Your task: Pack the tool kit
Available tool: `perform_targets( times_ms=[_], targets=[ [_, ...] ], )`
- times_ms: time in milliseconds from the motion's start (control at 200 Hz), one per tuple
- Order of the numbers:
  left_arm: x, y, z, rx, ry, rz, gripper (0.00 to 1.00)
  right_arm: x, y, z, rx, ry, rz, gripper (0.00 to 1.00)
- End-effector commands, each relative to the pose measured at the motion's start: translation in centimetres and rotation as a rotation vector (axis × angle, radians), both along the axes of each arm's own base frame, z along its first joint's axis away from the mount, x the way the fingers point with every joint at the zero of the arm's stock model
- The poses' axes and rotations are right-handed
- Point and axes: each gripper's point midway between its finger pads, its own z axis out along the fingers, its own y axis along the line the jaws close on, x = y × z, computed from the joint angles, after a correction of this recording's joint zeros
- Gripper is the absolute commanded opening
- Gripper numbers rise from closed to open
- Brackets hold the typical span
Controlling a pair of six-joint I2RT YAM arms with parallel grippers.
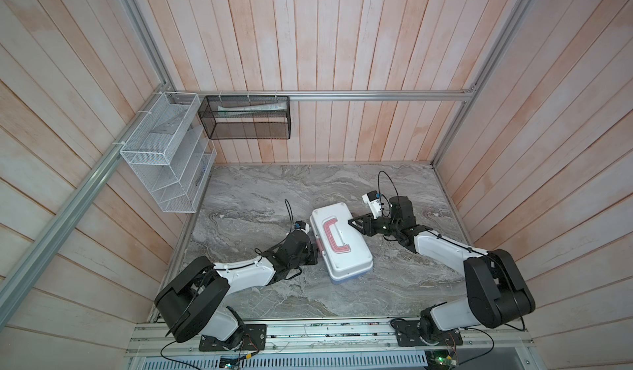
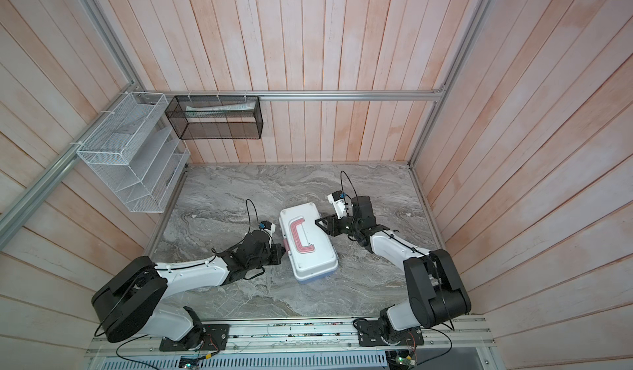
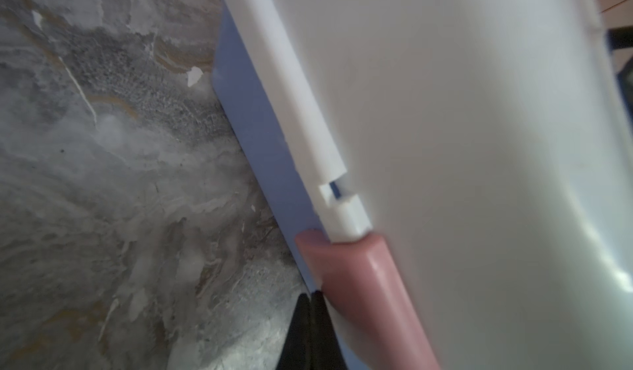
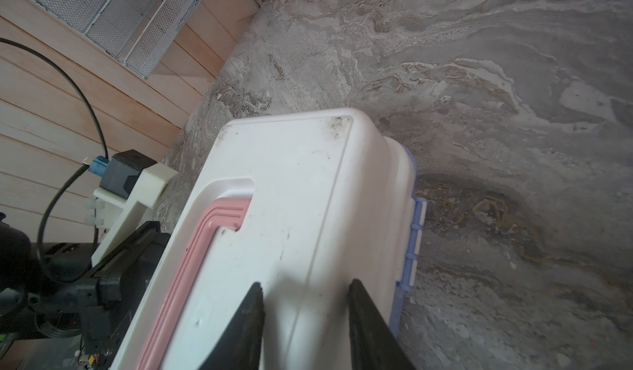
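The toolbox [image 1: 342, 245] sits closed in the middle of the table [image 1: 260, 193]. The left hand [image 3: 311, 301], clenched on nothing, noses the pink latch [image 3: 363, 282] on the box's 9 o'clock side. The right hand [image 4: 306, 284], jaws parted and empty, lies over the lid [image 4: 291, 166] at 3 o'clock. Push the latch squarely while bracing the lid.

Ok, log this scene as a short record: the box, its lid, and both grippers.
toolbox: on the table, set at a slant
lid: down, pink handle lying flat
left gripper: shut, tips close beside the pink latch; contact cannot be told
right gripper: open, jaws apart above the lid
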Motion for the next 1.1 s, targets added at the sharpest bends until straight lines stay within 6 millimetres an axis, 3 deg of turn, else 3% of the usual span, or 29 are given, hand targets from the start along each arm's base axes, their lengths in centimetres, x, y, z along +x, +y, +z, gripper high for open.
perform_targets(
  times_ms=[0, 90, 195, 235, 315, 370, 400, 505, 590, 685, 865, 940, 1035, 1096],
  targets=[
    [0.9, -3.7, 4.2, -0.120, -0.095, -0.089, 0.00, -3.2, 0.3, -3.9, -0.047, 0.158, 0.040, 0.37],
    [1.2, -3.1, 4.0, -0.079, -0.104, -0.069, 0.00, -2.7, -0.1, -4.0, -0.067, 0.148, -0.002, 0.37],
    [2.6, 0.4, 3.6, 0.057, -0.135, 0.028, 0.00, -0.7, -2.0, -2.5, -0.109, 0.084, -0.112, 0.40],
    [3.6, 2.7, 3.8, 0.116, -0.158, 0.092, 0.05, 0.4, -3.6, -1.5, -0.135, 0.044, -0.183, 0.43],
    [6.0, 8.4, 5.3, 0.194, -0.224, 0.249, 0.29, 2.9, -8.4, 0.7, -0.222, -0.069, -0.410, 0.48],
    [7.6, 12.8, 7.0, 0.218, -0.291, 0.359, 0.60, 4.2, -12.3, 2.1, -0.306, -0.159, -0.584, 0.50],
    [8.2, 15.3, 7.7, 0.246, -0.329, 0.419, 0.72, 4.7, -14.4, 2.7, -0.351, -0.205, -0.672, 0.52],
    [8.9, 24.1, 10.5, 0.371, -0.465, 0.731, 0.90, 4.9, -20.4, 3.7, -0.489, -0.338, -0.919, 0.55],
    [8.5, 28.1, 12.0, 0.491, -0.621, 0.853, 0.93, 4.7, -23.5, 3.3, -0.512, -0.376, -1.052, 0.57],
    [8.3, 29.6, 12.2, 0.553, -0.727, 0.871, 0.94, 4.5, -24.7, 2.3, -0.502, -0.401, -1.103, 0.58],
    [9.4, 29.0, 9.9, 0.655, -0.785, 0.702, 0.94, 4.5, -26.2, 0.8, -0.526, -0.500, -1.124, 0.59],
    [10.0, 29.4, 10.3, 0.618, -0.848, 0.705, 0.94, 4.2, -26.5, 1.0, -0.484, -0.591, -1.108, 0.58],
    [11.0, 28.1, 10.0, 0.511, -0.847, 0.601, 0.94, 4.0, -26.5, 1.2, -0.406, -0.611, -1.064, 0.59],
    [11.3, 28.0, 8.6, 0.491, -0.821, 0.568, 0.94, 4.1, -26.4, 0.7, -0.404, -0.605, -1.048, 0.58]
  ],
)
